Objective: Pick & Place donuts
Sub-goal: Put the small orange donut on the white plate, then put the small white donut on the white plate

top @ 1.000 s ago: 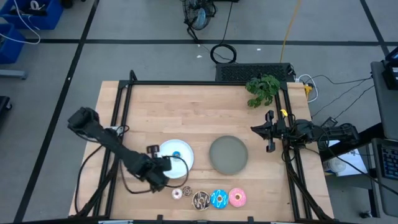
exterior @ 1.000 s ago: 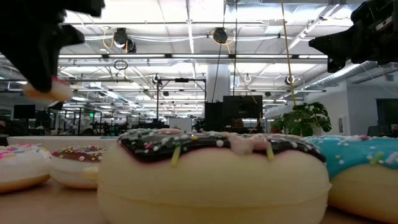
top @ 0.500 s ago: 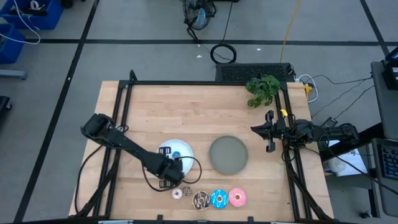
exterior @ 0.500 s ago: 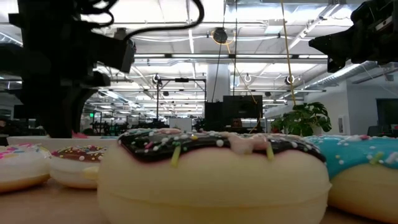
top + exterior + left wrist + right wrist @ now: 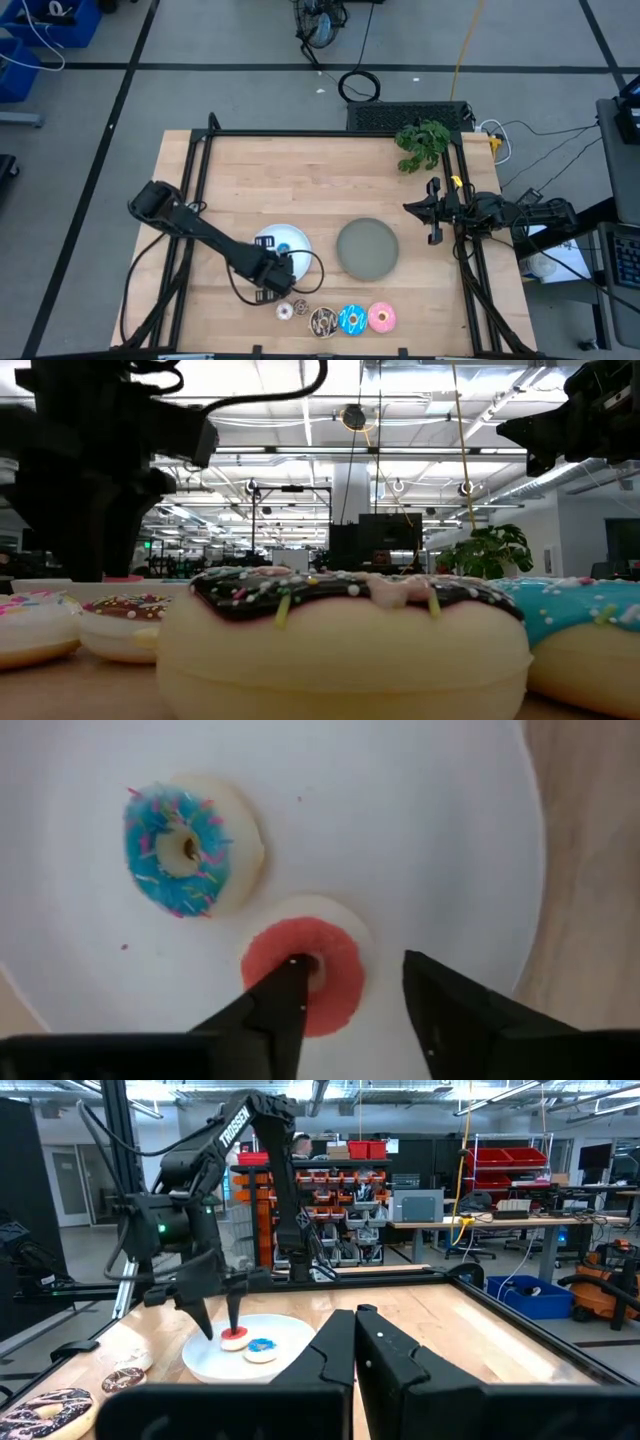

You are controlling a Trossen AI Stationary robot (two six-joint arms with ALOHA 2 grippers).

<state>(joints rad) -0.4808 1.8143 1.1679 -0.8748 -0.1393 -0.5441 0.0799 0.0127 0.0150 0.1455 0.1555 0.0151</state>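
The red donut [image 5: 303,974] lies flat on the white plate [image 5: 420,810] beside the blue donut [image 5: 186,847], and we see our left tool [image 5: 350,990] directly over it, fingers parted astride its rim.

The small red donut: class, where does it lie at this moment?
In the left wrist view the red donut lies on the white plate, beside the small blue donut, with the left gripper open right above it.
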